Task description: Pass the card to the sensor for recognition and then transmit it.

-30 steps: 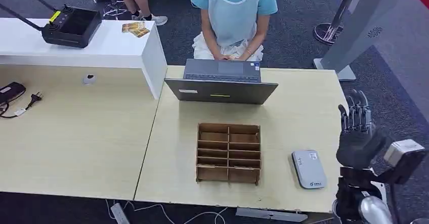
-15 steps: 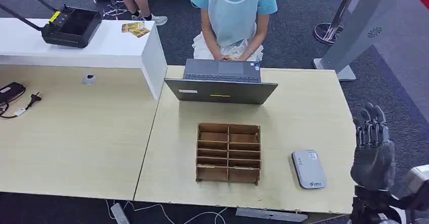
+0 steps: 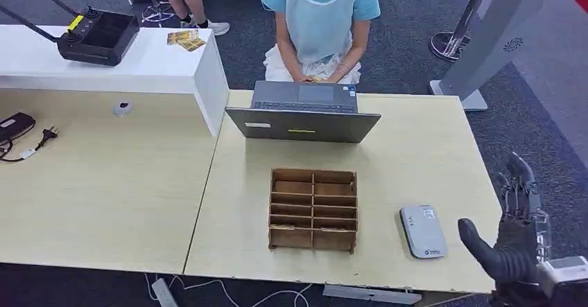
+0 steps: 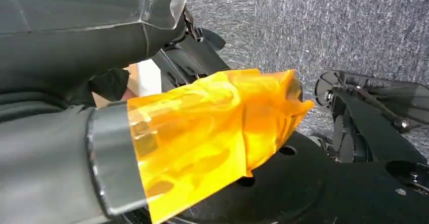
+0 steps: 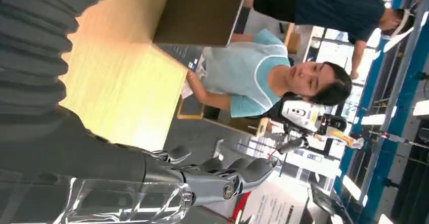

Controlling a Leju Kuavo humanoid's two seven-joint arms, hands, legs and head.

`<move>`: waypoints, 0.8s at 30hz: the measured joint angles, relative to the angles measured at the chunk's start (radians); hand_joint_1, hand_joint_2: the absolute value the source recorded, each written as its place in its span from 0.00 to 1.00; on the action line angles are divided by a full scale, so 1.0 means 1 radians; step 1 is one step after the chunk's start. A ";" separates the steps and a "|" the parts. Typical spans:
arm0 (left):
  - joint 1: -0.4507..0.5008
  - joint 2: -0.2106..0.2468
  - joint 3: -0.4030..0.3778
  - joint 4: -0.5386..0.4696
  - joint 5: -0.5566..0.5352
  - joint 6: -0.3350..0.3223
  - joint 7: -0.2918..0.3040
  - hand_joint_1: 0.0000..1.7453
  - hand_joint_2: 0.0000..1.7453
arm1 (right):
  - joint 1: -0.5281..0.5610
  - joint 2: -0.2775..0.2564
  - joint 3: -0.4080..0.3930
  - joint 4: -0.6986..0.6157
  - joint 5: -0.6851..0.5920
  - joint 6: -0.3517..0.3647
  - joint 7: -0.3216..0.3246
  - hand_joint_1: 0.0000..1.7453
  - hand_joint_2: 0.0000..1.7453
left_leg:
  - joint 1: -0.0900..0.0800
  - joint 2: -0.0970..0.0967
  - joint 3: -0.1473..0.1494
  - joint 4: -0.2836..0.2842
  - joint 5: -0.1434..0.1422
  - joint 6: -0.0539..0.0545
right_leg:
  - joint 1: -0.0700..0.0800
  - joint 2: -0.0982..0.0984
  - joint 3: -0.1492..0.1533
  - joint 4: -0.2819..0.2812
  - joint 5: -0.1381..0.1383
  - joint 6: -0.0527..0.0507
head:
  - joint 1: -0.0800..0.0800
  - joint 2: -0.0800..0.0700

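The grey-white card sensor [image 3: 422,231] lies flat near the front right of the light wooden table [image 3: 416,161]. A few yellowish cards [image 3: 185,39] lie on the white counter at the back left. My right hand [image 3: 513,241] hovers low, just off the table's right front corner, to the right of the sensor. Its fingers are spread and it holds nothing. The right wrist view shows the same fingers [image 5: 238,176] stretched out past the table. My left hand [image 4: 152,82] hangs over the carpet, its thumb [image 4: 217,128] wrapped in orange film, with nothing in it.
A wooden compartment box [image 3: 313,209] stands mid-table, left of the sensor. An open laptop [image 3: 303,111] sits behind it, with a seated person [image 3: 322,23], hands in lap. On the counter rests a black controller [image 3: 97,35]. A cable and plug [image 3: 28,141] lie at far left.
My right hand has sunk down and to the right, away from the table's edge, and its thumb now points toward the table. Nothing on the table has moved.
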 joint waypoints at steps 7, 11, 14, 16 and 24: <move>0.002 -0.005 0.014 -0.007 0.002 -0.001 -0.006 0.00 0.00 | 0.046 -0.026 0.023 -0.036 0.209 -0.100 0.031 0.00 1.00 | 0.000 0.000 0.000 0.000 0.000 0.000 | 0.000 0.000 0.000 0.000 0.000 0.000 | 0.000 0.000; 0.002 -0.006 0.016 -0.010 0.002 -0.001 -0.008 0.00 0.00 | 0.057 -0.036 0.032 -0.045 0.222 -0.106 0.039 0.00 1.00 | 0.000 0.000 0.000 0.000 0.000 0.000 | 0.000 0.000 0.000 0.000 0.000 0.000 | 0.000 0.000; 0.003 -0.007 0.016 -0.011 0.002 -0.002 -0.008 0.00 0.00 | 0.061 -0.041 0.036 -0.048 0.245 -0.119 0.048 0.00 1.00 | 0.000 0.000 0.000 0.000 0.000 0.000 | 0.000 0.000 0.000 0.000 0.000 0.000 | 0.000 0.000; 0.003 -0.008 0.018 -0.013 0.002 -0.003 -0.008 0.00 0.00 | 0.068 -0.050 0.042 -0.052 0.321 -0.155 0.080 0.00 1.00 | 0.000 0.000 0.000 0.000 0.000 0.000 | 0.000 0.000 0.000 0.000 0.000 0.000 | 0.000 0.000; 0.004 -0.012 0.026 -0.021 -0.007 -0.014 0.010 0.00 0.00 | 0.115 -0.144 0.106 -0.074 0.799 -0.312 0.318 0.00 1.00 | 0.000 0.000 0.000 0.000 0.000 0.000 | 0.000 0.000 0.000 0.000 0.000 0.000 | 0.000 0.000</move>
